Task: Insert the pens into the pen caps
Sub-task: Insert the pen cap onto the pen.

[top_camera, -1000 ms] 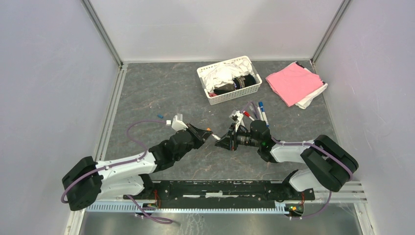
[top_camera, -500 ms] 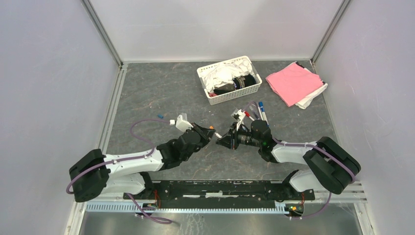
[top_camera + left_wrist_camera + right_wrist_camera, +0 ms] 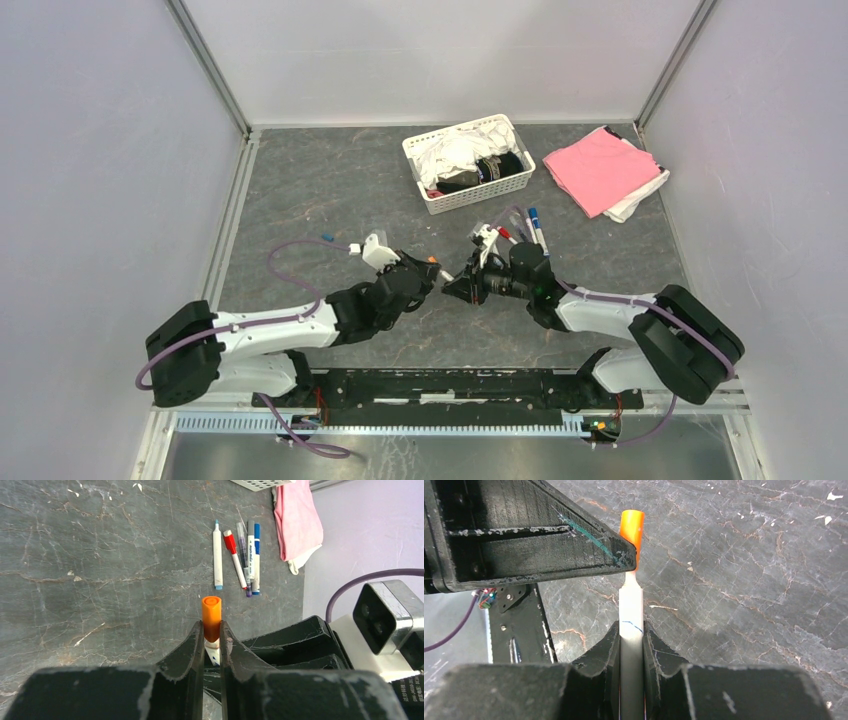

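Grey tabletop [image 3: 330,190]; left gripper [image 3: 212,626] pinches tiny orange plastic cap [image 3: 211,611], right gripper [image 3: 631,629] pinches slim white pen [image 3: 631,607], probably light, slick; hold mid-barrel.

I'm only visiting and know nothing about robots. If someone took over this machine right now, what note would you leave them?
Left end effector: shut on the orange cap.
Right end effector: shut on a white pen. Its tip is in that cap, but a narrow neck shows, so it is not fully seated.
Table: five other pens lie side by side near the pink cloth. A small blue cap lies alone at far left.
Done: pen and cap lined up and meeting.
Left: push the pen home, then cap the remaining pens that need it.
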You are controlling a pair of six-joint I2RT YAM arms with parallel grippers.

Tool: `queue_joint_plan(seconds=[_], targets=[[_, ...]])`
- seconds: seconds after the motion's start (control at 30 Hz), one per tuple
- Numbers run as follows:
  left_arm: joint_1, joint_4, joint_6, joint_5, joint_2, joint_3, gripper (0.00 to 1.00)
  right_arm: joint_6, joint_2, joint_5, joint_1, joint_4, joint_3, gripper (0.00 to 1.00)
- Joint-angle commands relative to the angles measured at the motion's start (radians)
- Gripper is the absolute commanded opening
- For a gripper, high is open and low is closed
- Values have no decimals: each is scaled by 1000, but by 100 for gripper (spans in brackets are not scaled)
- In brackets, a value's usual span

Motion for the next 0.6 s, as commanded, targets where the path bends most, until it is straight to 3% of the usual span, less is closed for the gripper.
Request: queue_joint_plan(seconds=[0.0,0.13,0.57], targets=[[-63,-43,-38,82,-20,95,2,-111,-28,110,16,-14,82,0],[-69,-144,-93,59,0,145,2,-191,-48,179,44,-37,100,0],[-129,-150,-79,-9,47,206,2,-154,-66,150,59,73,48,0]])
